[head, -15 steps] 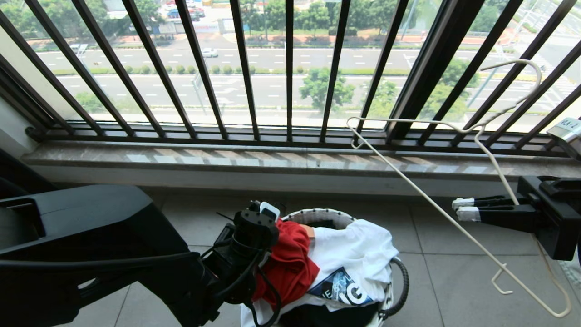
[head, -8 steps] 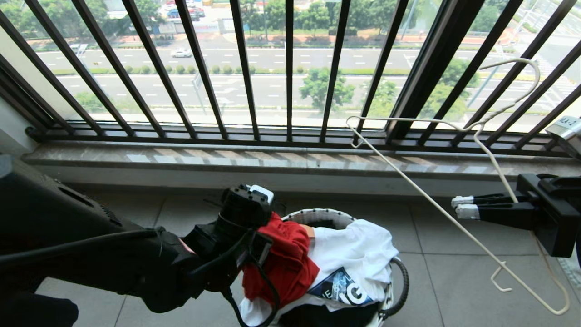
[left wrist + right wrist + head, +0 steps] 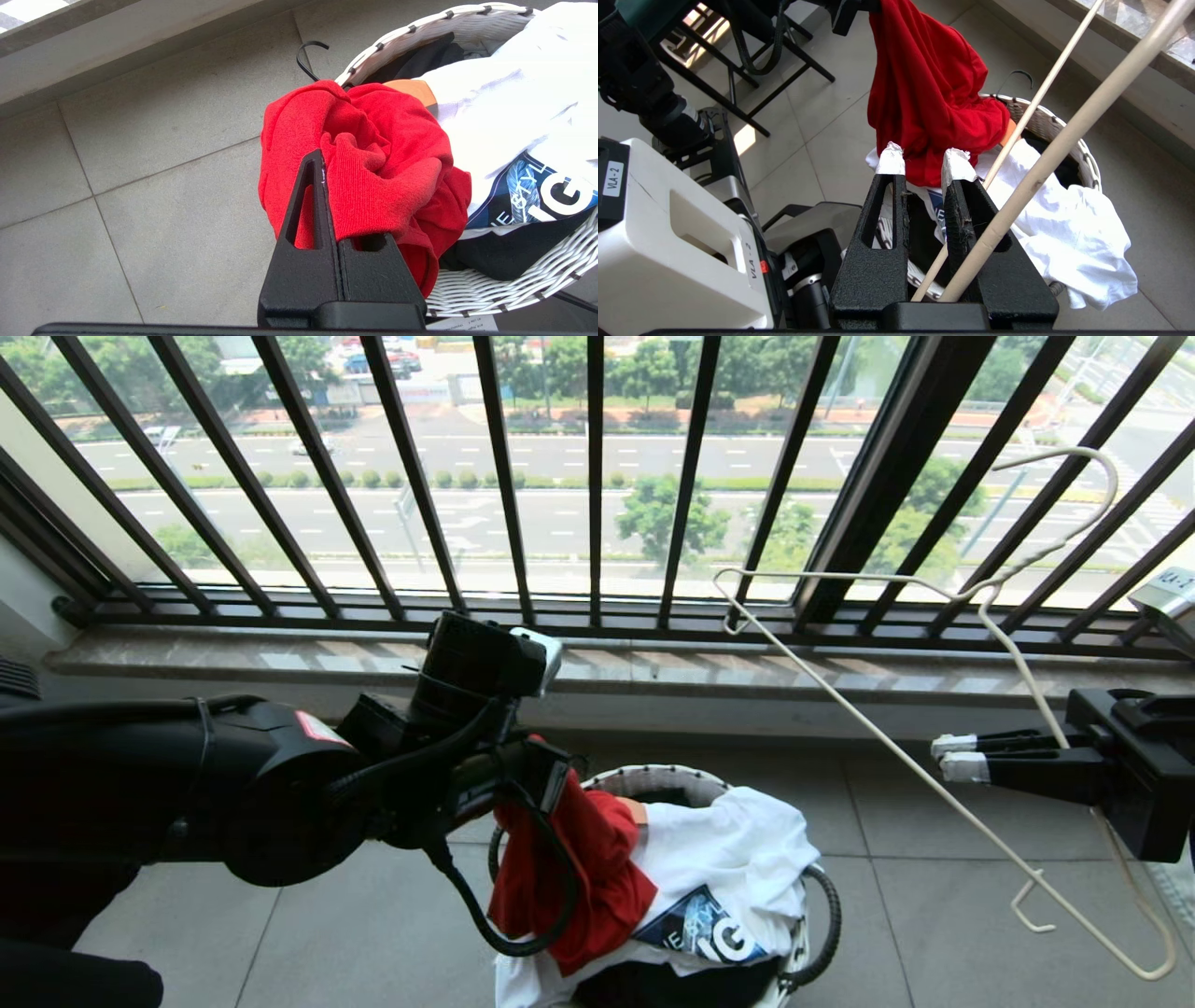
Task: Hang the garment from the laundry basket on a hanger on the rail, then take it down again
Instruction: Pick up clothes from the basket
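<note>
Left gripper (image 3: 327,196), jaws clamped on the limp red garment (image 3: 569,868), lifts it half out of the laundry basket (image 3: 653,777); soft, light cloth, best pinched at the collar. Right gripper (image 3: 952,758), jaws nearly closed, holds the hanger (image 3: 887,747).

An enclosed balcony of an upper-floor flat, used for laundry: black window railing (image 3: 597,476) above a stone sill (image 3: 597,663), grey floor tiles (image 3: 934,859), and a wide road with trees far below. A laundry basket (image 3: 653,777) of clothes stands on the floor near the sill.
</note>
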Controlling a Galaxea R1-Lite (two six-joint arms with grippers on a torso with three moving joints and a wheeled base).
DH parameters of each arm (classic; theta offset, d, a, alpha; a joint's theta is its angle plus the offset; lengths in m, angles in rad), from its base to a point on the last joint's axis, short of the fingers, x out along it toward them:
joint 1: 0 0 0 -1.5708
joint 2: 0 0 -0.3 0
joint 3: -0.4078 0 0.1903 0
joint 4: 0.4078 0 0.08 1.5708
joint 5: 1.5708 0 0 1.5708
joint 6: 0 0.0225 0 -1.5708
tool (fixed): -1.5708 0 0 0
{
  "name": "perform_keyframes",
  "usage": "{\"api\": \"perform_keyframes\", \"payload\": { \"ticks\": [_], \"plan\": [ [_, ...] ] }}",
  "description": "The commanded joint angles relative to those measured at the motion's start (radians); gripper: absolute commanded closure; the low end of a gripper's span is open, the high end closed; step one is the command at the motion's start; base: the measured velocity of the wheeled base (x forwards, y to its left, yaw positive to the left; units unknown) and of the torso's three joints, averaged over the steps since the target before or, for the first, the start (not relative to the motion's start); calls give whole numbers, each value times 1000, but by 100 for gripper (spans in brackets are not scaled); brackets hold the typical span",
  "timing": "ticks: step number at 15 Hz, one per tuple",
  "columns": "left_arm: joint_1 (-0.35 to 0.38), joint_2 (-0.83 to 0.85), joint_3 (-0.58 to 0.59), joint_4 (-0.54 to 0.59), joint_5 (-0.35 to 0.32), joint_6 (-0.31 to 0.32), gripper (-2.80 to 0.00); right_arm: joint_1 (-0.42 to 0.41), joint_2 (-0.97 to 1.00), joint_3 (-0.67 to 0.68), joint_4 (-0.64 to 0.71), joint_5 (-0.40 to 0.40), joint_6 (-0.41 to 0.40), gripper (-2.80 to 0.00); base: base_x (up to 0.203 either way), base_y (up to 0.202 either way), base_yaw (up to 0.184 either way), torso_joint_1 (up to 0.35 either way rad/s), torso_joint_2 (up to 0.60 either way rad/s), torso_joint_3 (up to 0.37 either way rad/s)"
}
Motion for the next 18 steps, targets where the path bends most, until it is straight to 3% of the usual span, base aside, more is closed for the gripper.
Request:
{"api": "perform_keyframes", "payload": {
  "ticks": [1, 3, 8, 18],
  "plan": [
    [1, 4, -27, -2, -52, -1, 0, -1, 5, 0, 0, 6, -3, 0, 0, 0, 0, 0, 0, 0],
    [1, 6, -11, -3, -94, -1, 0, -3, 12, -2, 0, 6, -3, 0, 0, 0, 0, 0, 0, 0],
    [1, 3, -16, -5, -96, -5, 0, -18, 10, 0, 1, 6, -3, 0, 0, 0, 0, -1, 1, 47],
    [4, 21, -22, -9, -90, -5, 0, -20, 14, 0, 0, 6, -3, 0, 0, 0, 0, 2, 2, 196]
  ]
}}
